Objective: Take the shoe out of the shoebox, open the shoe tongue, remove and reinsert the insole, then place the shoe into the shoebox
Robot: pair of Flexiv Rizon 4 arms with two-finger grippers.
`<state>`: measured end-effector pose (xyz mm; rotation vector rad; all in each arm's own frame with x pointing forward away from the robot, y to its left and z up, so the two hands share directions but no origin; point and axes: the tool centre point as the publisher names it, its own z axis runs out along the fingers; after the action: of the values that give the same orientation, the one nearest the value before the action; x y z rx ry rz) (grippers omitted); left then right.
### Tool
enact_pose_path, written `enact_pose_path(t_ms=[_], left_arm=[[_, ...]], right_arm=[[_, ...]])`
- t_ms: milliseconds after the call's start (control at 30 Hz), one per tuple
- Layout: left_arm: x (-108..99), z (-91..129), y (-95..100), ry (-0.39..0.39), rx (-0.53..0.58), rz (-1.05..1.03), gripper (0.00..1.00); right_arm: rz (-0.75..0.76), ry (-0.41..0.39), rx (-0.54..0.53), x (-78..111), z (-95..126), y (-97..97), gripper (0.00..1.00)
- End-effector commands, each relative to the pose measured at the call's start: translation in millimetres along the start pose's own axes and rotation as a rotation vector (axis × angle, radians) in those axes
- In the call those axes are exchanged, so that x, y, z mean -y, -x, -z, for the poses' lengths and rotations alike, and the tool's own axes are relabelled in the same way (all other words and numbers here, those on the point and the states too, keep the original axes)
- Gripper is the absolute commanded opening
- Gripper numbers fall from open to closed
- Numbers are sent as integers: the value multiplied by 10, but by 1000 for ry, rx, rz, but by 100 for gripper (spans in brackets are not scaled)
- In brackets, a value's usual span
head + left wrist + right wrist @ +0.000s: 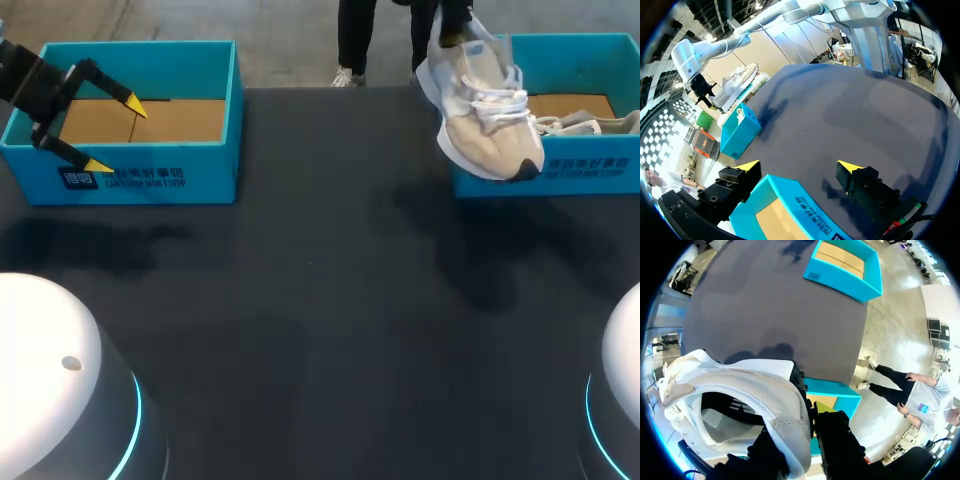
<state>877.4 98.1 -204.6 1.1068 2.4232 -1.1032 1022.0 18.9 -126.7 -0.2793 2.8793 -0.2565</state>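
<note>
A white and beige sneaker (485, 105) hangs toe-down in the air over the left end of the right blue shoebox (545, 172). My right gripper (452, 32) is shut on its heel collar. In the right wrist view the sneaker (740, 390) fills the foreground, its heel rim pinched in the right gripper (805, 440). My left gripper (116, 134) hovers open and empty over the near wall of the left blue shoebox (150, 175). In the left wrist view the left gripper (799, 167) straddles that box's wall (790, 205), with the sneaker (737, 85) far ahead.
The left shoebox shows only its brown cardboard floor (170, 120). Pale material, possibly a second shoe (590, 124), lies in the right shoebox. The dark tabletop (320, 300) stretches between the boxes and toward the front edge.
</note>
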Motion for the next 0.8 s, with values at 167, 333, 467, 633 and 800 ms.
enact_pose_path(t_ms=[167, 333, 467, 633, 800], left_arm=[[1, 7, -2, 2, -3, 0, 100], [1, 7, -2, 2, -3, 0, 100], [1, 7, -2, 2, -3, 0, 100], [1, 7, -2, 2, -3, 0, 100], [1, 7, -2, 2, -3, 0, 100]], right_arm=[[2, -4, 18, 637, -238, 208, 0], [31, -13, 15, 1047, -389, 366, 0], [35, -21, -6, 1359, -538, 488, 0], [2, -8, -42, 1721, -697, 632, 0], [-45, -20, -64, 2086, -856, 750, 0]])
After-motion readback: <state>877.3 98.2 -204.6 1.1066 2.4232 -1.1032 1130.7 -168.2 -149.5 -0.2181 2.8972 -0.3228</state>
